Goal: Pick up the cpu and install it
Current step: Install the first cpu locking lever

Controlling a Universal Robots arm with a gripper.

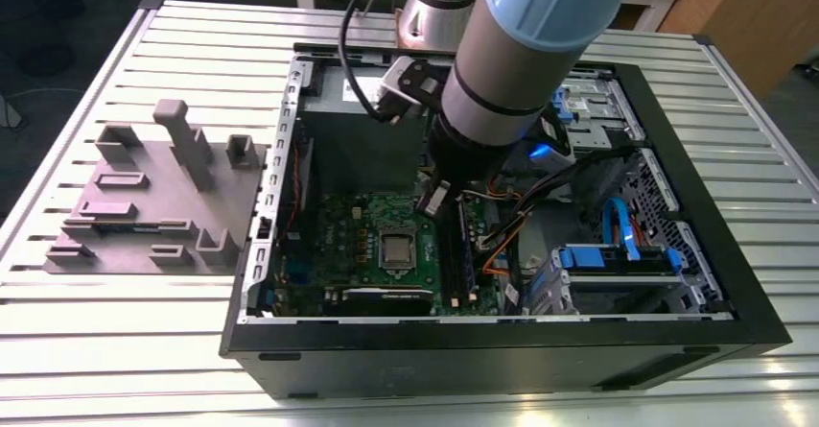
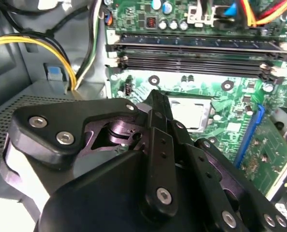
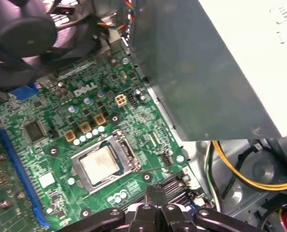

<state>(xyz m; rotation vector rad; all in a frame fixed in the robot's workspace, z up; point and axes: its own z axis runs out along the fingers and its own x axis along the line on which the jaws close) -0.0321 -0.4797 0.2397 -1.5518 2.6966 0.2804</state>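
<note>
Hiding part of the cpu [image 2: 194, 112] in the second wrist view, the gripper's [image 3: 154, 193] fingers sit pressed together, empty; the silver-topped chip lies seated in its motherboard [image 3: 46, 145] socket.

Cpu [image 3: 100, 164]: small flat square chip, silver-grey metal top. Seated flat in socket on green motherboard, framed by metal retention bracket. In first wrist view, top face fully exposed, square to socket edges. In exterior view, cpu [image 1: 399, 249] seen near centre of board inside open case. In second wrist view, cpu [image 2: 191, 112] partly hidden.
</note>
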